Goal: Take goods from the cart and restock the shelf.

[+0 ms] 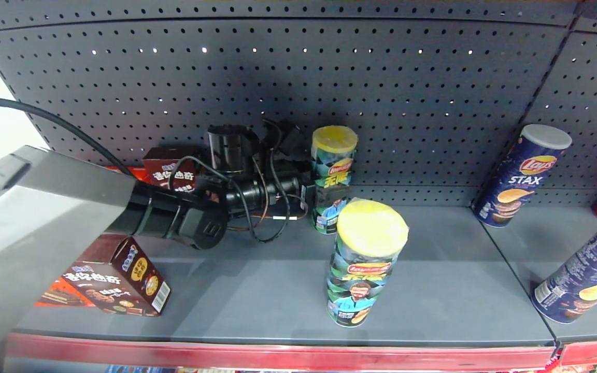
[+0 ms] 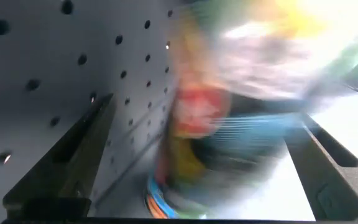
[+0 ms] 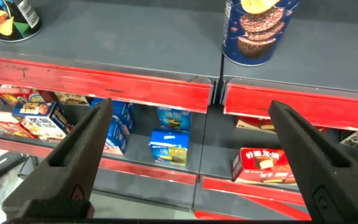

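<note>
1. At the back of the shelf (image 1: 257, 290), from the head view, the left gripper (image 1: 323, 199) sits around the rear can (image 1: 333, 150). This can is yellow-lidded and stands upright near the pegboard wall. A matching front can (image 1: 367, 259) stands nearer the edge, with a brown box (image 1: 117, 280) on the left.
2. From the left wrist, the rear can (image 2: 229, 124) is a blur inside the left gripper (image 2: 197, 168), and it is not squeezed.
3. From the right wrist, the right gripper (image 3: 194, 168) is spread wide and empty before the shelf's red edge (image 3: 104, 81), under a blue can (image 3: 260, 31).
</note>
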Robot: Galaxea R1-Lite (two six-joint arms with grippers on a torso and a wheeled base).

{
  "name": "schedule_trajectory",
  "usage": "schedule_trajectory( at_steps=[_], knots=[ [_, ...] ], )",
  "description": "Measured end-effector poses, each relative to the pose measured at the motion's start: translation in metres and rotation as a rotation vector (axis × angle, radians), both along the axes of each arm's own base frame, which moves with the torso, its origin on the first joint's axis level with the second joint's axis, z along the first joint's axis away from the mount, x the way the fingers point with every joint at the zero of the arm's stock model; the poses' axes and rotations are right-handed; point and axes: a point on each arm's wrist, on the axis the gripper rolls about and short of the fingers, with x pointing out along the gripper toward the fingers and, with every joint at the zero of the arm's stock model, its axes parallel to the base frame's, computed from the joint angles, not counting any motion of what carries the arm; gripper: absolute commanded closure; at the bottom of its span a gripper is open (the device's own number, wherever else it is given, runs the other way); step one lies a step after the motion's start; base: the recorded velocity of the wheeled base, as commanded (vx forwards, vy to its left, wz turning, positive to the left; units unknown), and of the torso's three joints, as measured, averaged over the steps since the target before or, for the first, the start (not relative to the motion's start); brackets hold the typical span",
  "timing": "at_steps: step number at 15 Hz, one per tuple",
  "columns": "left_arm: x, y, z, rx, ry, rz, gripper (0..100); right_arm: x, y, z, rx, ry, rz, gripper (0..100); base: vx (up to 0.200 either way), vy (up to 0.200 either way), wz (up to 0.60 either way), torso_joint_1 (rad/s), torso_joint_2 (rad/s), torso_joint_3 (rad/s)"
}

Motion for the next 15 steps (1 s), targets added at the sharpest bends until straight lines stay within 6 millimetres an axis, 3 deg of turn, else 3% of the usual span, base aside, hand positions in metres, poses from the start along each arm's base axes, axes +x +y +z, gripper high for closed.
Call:
schedule_trajectory(
  at_steps=[7, 15],
  knots=[
    [-0.031, 0.011, 0.018, 0.189, -0.013, 0.149, 0, 0.000, 0.000, 0.000, 0.000, 0.000, 0.000, 0, 0.000, 0.000, 0.00, 0.000, 0.00, 0.000],
    [-0.032, 0.018, 0.023, 0.263, -0.079, 0.286, 0, 0.000, 0.000, 0.000, 0.000, 0.000, 0.000, 0, 0.000, 0.000, 0.00, 0.000, 0.00, 0.000]
  ],
)
